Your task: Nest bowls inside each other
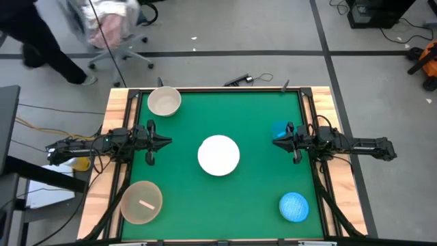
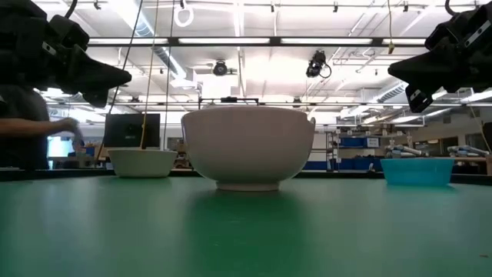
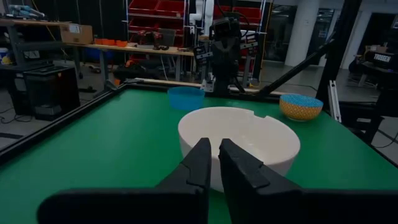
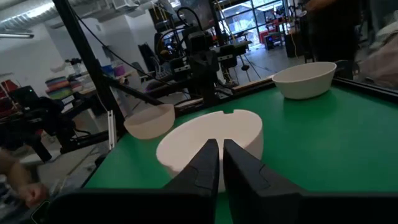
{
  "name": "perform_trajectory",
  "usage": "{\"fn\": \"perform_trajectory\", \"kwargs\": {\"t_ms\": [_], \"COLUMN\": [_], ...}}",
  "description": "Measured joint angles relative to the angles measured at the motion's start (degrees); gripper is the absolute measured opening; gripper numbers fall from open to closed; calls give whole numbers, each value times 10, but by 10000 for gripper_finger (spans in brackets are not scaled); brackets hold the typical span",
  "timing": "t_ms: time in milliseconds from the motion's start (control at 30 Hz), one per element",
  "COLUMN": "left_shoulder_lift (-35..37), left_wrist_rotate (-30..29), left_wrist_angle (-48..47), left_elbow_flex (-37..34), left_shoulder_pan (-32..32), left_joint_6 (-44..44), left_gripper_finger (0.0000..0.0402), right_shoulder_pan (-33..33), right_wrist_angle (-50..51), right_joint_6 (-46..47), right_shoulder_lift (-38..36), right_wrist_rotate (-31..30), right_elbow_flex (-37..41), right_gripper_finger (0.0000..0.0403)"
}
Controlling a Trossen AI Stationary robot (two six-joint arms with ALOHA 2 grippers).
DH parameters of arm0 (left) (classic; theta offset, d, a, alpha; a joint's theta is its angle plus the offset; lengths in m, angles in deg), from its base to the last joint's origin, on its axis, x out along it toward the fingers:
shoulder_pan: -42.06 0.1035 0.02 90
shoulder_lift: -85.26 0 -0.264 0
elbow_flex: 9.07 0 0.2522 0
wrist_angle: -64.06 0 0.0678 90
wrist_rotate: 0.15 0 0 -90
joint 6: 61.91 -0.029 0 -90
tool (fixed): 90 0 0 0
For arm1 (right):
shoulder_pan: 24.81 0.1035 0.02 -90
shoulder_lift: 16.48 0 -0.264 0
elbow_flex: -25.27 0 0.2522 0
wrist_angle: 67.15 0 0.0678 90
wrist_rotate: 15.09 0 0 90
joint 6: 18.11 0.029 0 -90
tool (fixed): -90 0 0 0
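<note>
The large white bowl [image 1: 218, 155] stands upright on its foot at the middle of the green table, also seen in the low view [image 2: 247, 146]. The cream bowl [image 1: 164, 102] rests at the far left, the tan-orange bowl [image 1: 141, 202] at the near left, and the speckled blue bowl [image 1: 294, 206] at the near right. My left gripper [image 1: 167, 142] hovers shut and level, left of the white bowl [image 3: 239, 146]. My right gripper [image 1: 275, 143] hovers shut and level to its right, pointing at the white bowl [image 4: 211, 146].
A light blue bowl [image 1: 280, 128] sits on the table just beside my right gripper, on its far side. Black rails [image 1: 116, 116] border the table. A person [image 1: 41, 41] and an office chair [image 1: 119, 41] are on the floor beyond the far left corner.
</note>
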State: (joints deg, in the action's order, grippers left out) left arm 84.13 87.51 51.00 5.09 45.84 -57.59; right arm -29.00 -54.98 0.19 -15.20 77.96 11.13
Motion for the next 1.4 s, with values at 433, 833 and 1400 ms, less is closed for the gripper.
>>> {"fn": "perform_trajectory", "kwargs": {"t_ms": [433,833,1400], "left_shoulder_lift": [0,0,0], "left_wrist_rotate": [0,0,-47], "left_wrist_angle": [0,0,53], "left_elbow_flex": [0,0,0], "left_shoulder_pan": [0,0,0], "left_joint_6": [0,0,-39], "left_gripper_finger": [39,39,39], "right_shoulder_pan": [0,0,-1], "right_wrist_angle": [0,-48,-150], "right_joint_6": [0,-49,11], "right_shoulder_lift": [0,0,0], "right_wrist_rotate": [0,-65,-103], "right_elbow_flex": [0,0,0], "right_gripper_finger": [30,30,30]}}
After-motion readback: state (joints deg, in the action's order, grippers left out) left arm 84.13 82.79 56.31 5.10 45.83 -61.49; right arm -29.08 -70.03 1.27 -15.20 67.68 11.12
